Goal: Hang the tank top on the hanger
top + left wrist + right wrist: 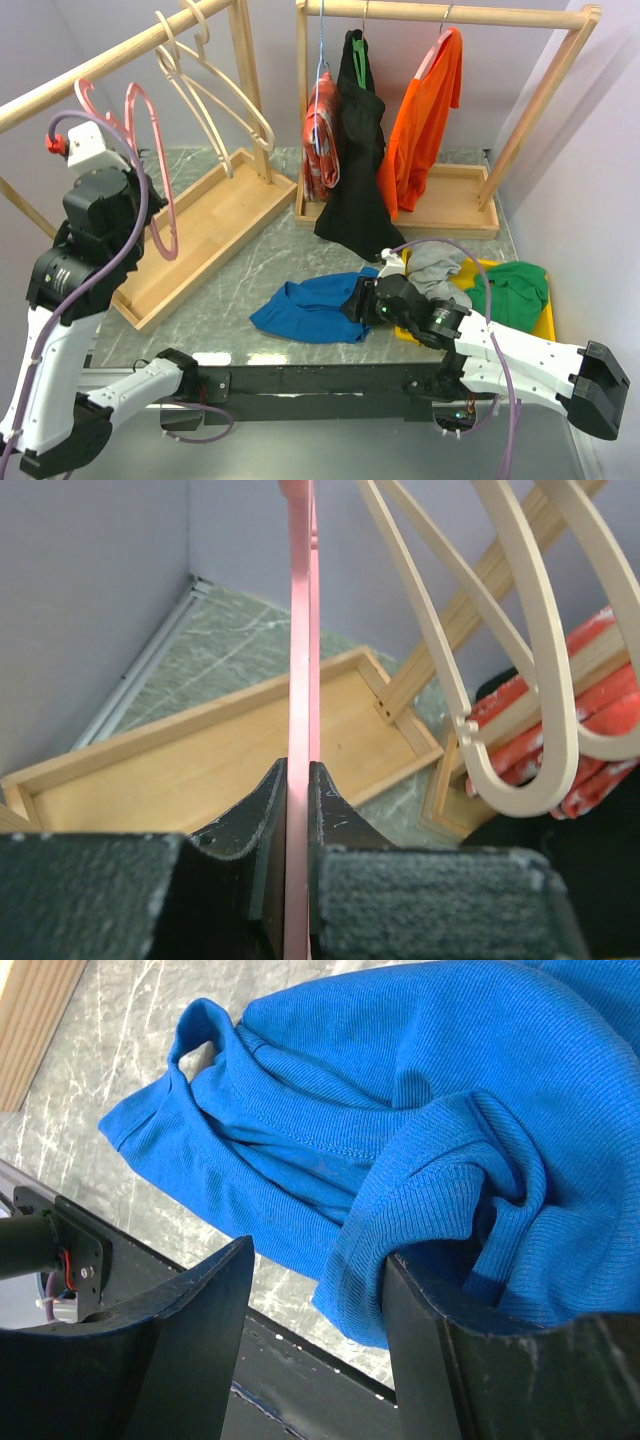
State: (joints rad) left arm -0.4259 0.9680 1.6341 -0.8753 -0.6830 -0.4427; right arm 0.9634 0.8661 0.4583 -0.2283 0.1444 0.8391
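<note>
Left gripper (298,780) clamped on hanger (300,630), far left by rack; held edge-up, probably to free its arms for threading. Cream hangers (215,95): two, on rail. Tank top (305,308): one, crumpled on table, near centre. Right gripper (315,1335) jaws apart at its edge, fabric bunched over one finger; whether caught, unclear. Hung garments (355,150), far right: three.

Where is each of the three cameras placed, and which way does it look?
Top view: above and behind the arms, looking down on the table; both arms show.
Left wrist: looks along the left gripper, shut on the pink hanger, toward a wooden tray.
Right wrist: looks down past the open right gripper at the blue tank top.
Shared: the top view also shows the hanger and tank top.
</note>
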